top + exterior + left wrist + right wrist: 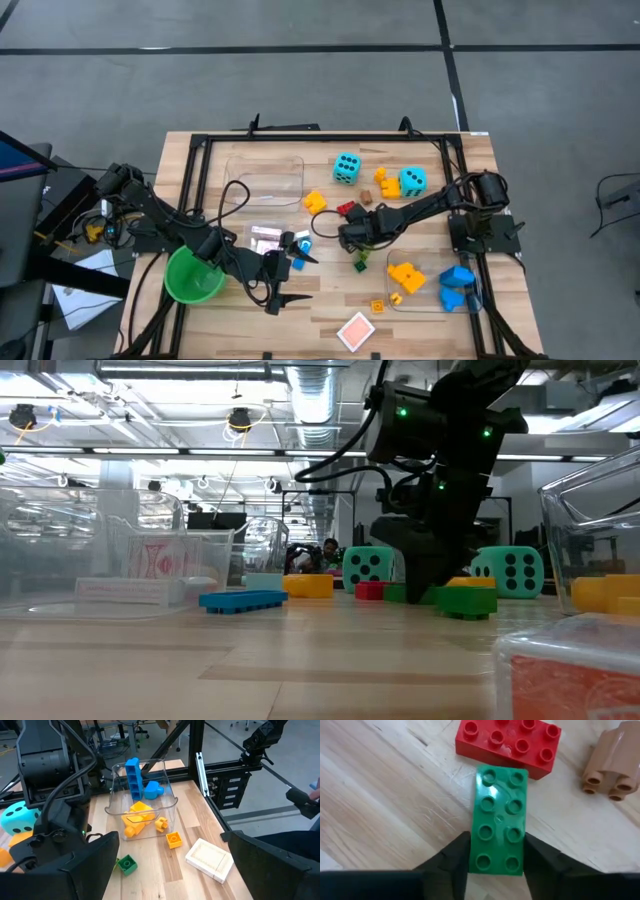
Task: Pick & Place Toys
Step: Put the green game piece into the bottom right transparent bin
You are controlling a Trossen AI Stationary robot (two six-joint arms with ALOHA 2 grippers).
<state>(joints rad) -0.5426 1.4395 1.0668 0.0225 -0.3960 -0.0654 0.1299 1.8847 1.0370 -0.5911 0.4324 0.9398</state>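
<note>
The right pincer (496,854) is reaching down to the middle of the bench (300,310), its two dark fingers (454,857) closing on the long sides of a green eight-stud brick (498,820). The brick is lying flat on the wood, its far end touching a red brick (507,742); a tan piece (610,772) is sitting just beside them.

The green brick is looking like rigid, light, smooth moulded plastic. Judgement: the straight long sides are offering the surest hold, and a grip near the end, as now, is risking a tilt on lifting.

The left pincer (165,855) is waiting wide open and empty near the green cup (192,277).

No readable brand, label or writing is showing on any piece.
</note>
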